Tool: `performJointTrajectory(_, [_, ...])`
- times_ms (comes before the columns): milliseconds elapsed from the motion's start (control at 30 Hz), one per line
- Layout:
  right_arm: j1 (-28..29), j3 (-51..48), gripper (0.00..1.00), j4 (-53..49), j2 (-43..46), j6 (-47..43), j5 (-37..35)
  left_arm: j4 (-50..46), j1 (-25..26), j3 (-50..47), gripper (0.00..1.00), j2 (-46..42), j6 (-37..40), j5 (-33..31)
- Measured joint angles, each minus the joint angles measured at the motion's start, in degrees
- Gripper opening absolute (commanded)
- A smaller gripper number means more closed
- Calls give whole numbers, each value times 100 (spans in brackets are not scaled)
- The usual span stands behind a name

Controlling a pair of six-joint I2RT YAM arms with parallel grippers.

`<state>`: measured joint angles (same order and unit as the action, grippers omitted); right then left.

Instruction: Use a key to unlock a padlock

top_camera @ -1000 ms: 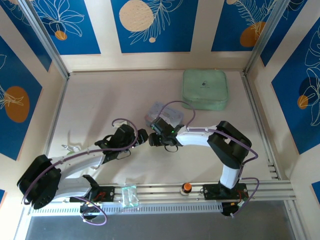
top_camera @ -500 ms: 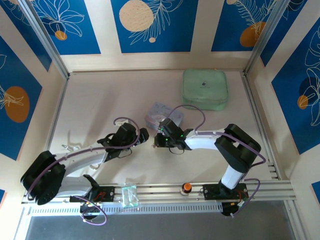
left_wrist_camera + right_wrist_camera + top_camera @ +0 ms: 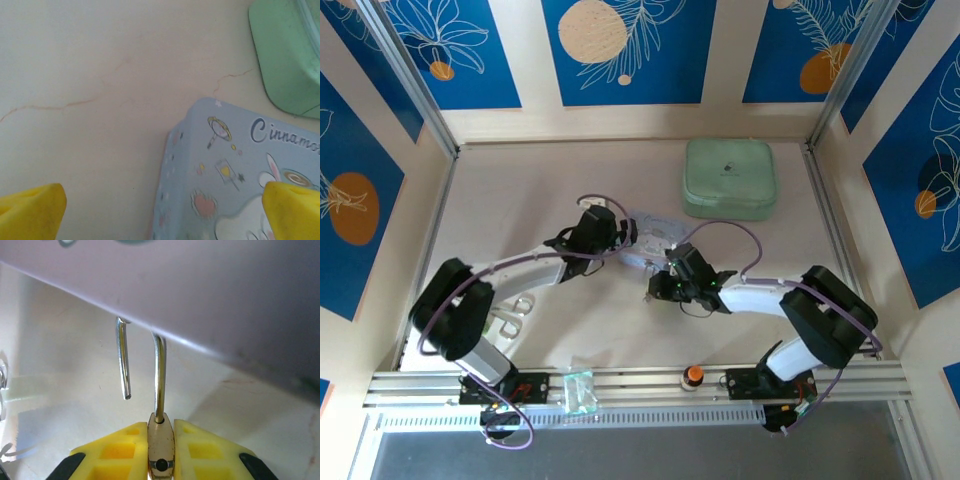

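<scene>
Pale beige bench (image 3: 520, 200), walled on three sides by cream boards with blue floral panels. An aluminium rail runs along the near edge and carries a small orange-topped knob (image 3: 693, 375).

Overhead view gives the layout. A mint-green, rounded square soft case (image 3: 728, 178) lies at the far right of the bench. A light blue cartoon-printed tin (image 3: 655, 230) sits near the middle, close to the case. Both arms reach in toward the tin. The left tool (image 3: 616, 232) is at its left edge, and the right tool (image 3: 658, 287) is just in front of its near side. At this range what the right tool carries is too small to tell.

Left wrist view adds detail on the tin (image 3: 235, 175): rabbit drawing, hearts, lettering starting "Cinnamo". The green case (image 3: 285, 60) is at upper right. The left tool (image 3: 162, 202) is spread wide, with one yellow pad (image 3: 30, 212) over bare bench and the other over the tin lid. Nothing is gripped.

Right wrist view: the right tool (image 3: 161, 442) is clamped narrow on the small brass padlock (image 3: 161, 447), yellow pads touching both faces of the body. The thin silver shackle points up. One leg is seated in the body; the other ends free, clear of it. The shackle's bend is hidden behind a pale lilac surface across the top of the view.
</scene>
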<state>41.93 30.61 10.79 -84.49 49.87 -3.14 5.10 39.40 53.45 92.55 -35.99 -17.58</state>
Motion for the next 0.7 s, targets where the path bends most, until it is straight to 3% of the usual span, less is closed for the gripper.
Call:
performJointTrajectory(133, [-85,-232,14,199,184,151,39,52,-17,361,98,420,407,87])
performJointTrajectory(367, [-181,-577,15,940,243,531,59,205,-11,249,79,601,507,575])
performJointTrajectory(700, [-267,-730,14,2155,-142,1025,59,568,114,-57,62,586,520,813])
